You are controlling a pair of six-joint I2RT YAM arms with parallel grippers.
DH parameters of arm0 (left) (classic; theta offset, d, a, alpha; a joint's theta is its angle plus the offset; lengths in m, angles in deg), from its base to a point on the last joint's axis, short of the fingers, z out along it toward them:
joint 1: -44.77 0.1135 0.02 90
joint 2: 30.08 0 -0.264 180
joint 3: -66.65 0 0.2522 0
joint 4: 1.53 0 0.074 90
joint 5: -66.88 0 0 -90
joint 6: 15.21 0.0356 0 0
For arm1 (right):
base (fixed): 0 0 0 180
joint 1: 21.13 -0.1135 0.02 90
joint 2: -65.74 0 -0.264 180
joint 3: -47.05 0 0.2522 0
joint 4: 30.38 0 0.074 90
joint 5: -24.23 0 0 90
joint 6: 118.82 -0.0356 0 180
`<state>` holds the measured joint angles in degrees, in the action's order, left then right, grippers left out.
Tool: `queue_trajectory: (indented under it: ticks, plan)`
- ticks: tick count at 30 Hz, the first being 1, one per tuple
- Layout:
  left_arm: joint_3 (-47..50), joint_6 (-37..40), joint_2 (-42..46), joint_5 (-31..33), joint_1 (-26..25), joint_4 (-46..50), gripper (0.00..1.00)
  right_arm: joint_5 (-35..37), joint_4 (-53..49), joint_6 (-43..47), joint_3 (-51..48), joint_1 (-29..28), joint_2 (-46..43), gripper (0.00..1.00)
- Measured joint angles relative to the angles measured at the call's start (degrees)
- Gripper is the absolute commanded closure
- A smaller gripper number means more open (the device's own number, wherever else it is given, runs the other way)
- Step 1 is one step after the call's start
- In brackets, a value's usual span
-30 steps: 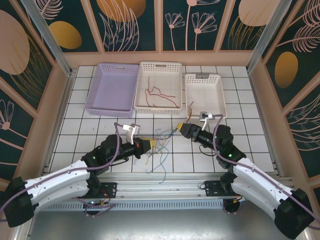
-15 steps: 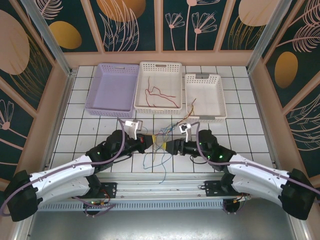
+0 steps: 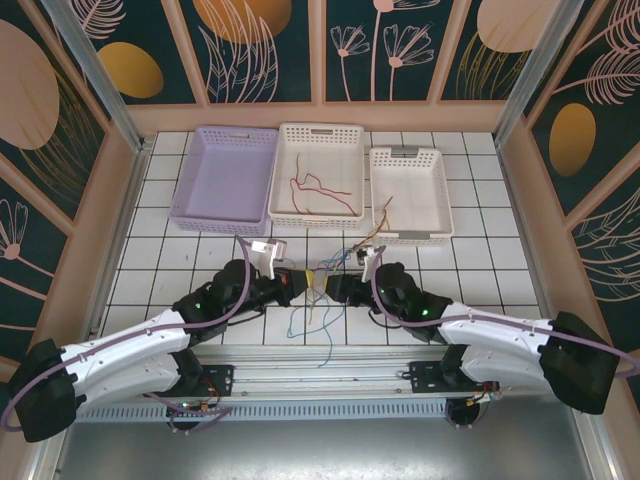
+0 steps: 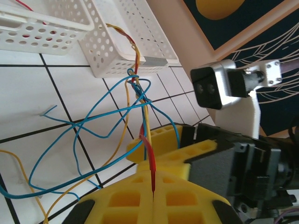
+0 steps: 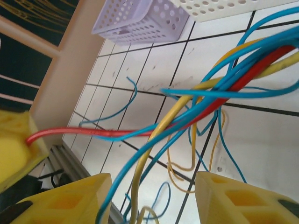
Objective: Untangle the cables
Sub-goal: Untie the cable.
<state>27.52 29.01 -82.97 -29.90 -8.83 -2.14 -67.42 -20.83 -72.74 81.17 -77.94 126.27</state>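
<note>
Jaws of the left gripper (image 4: 153,179) clench one red cable (image 4: 147,144) while those of the right gripper (image 5: 153,179) gape around the knotted cables (image 5: 215,98) at the table's (image 3: 150,270) six o'clock; a couple of wires lie in the middle basket (image 3: 320,128) at twelve, so most untangling seems left.

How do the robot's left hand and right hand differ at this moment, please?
The left hand is shut, its pads pinching the red cable; the right hand is open and clamps nothing. The left hand grips that one cable, while a blue cable and a yellow cable run loosely through the right hand's gap. Both have yellow fingers and sit close together at the tangle.
</note>
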Motion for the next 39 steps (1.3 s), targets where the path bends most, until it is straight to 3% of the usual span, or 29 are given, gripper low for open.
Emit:
queue_trajectory:
  ticks: [1, 4, 5, 9, 13, 23, 30, 39]
  plan:
    - [0.0, 0.0, 0.0, -0.2, 0.0, -0.1, 1.00, 0.4, 0.9, -0.2, 0.0, -0.2, 0.7, 0.62]
    - [0.0, -0.2, 0.1, -0.6, 0.0, -0.3, 1.00, 1.8, 2.3, -0.5, 0.0, -0.7, 2.4, 0.94]
    - [0.0, -0.2, 0.5, -0.6, 0.0, -0.2, 1.00, 2.3, 2.2, -0.4, 0.0, -0.7, 2.5, 1.00]
    - [-1.7, 0.1, 5.5, 1.4, 0.0, 5.3, 1.00, 5.4, -0.3, -0.6, -0.1, -1.1, -0.5, 1.00]
    - [-8.1, 2.0, 13.6, 5.6, 0.0, 15.1, 1.00, 9.2, -5.4, -2.1, -2.2, 0.3, -11.1, 1.00]
    - [-24.6, 8.6, 20.5, 13.7, -0.5, 37.6, 1.00, 7.4, -24.5, -4.6, -5.4, 17.7, -37.2, 1.00]
    - [-39.1, 13.7, 21.7, 23.2, -0.6, 50.8, 1.00, 5.9, -37.4, -4.4, -1.5, 28.9, -38.8, 1.00]
    - [-57.4, 17.7, 24.6, 36.0, -0.4, 57.2, 1.00, 7.7, -45.9, -4.7, -0.8, 35.2, -37.9, 1.00]
